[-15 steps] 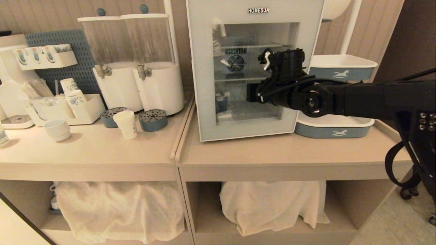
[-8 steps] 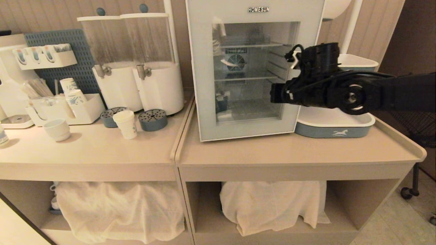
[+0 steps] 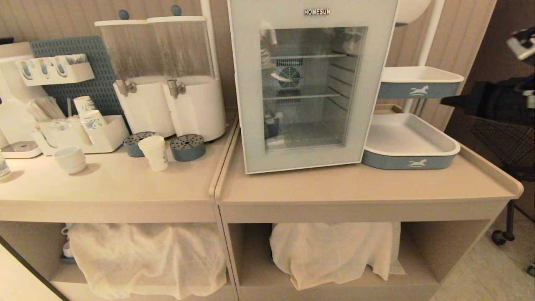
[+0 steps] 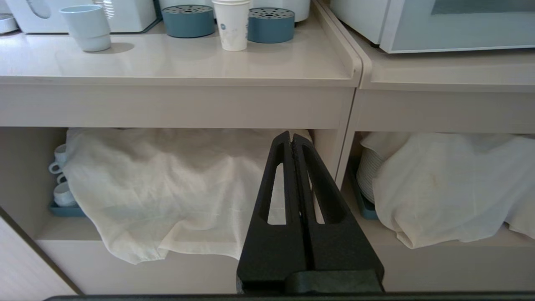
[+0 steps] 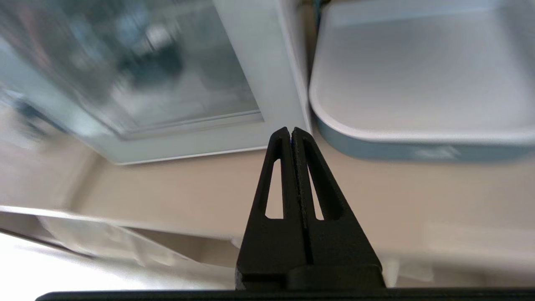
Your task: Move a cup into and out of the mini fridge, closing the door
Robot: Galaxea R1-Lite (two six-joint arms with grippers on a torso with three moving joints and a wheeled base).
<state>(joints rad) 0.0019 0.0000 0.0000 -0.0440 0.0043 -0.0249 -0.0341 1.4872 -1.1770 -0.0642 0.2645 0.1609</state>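
The cup (image 3: 154, 152), a tall white paper cup with a small blue logo, stands on the left counter in front of two round blue drip trays; the left wrist view shows it too (image 4: 230, 25). The mini fridge (image 3: 311, 12) stands on the right counter, empty of cups, with its glass door (image 3: 246, 104) shut. My right gripper (image 5: 291, 130) is shut and empty, hanging above the counter well to the right of the door; its arm (image 3: 493, 102) shows at the far right. My left gripper (image 4: 291, 134) is shut and empty, parked low before the cloth-covered shelf.
A squat white mug (image 3: 70, 159) sits left of the cup. Two drink dispensers (image 3: 167, 79) and a box of patterned cups (image 3: 85, 125) stand behind. A blue-and-white tray rack (image 3: 411, 144) stands right of the fridge. White cloths (image 3: 330, 251) cover the lower shelves.
My right arm has swung away from the front of the fridge door to the right edge of the head view. The door, the cup and the left arm have not moved.
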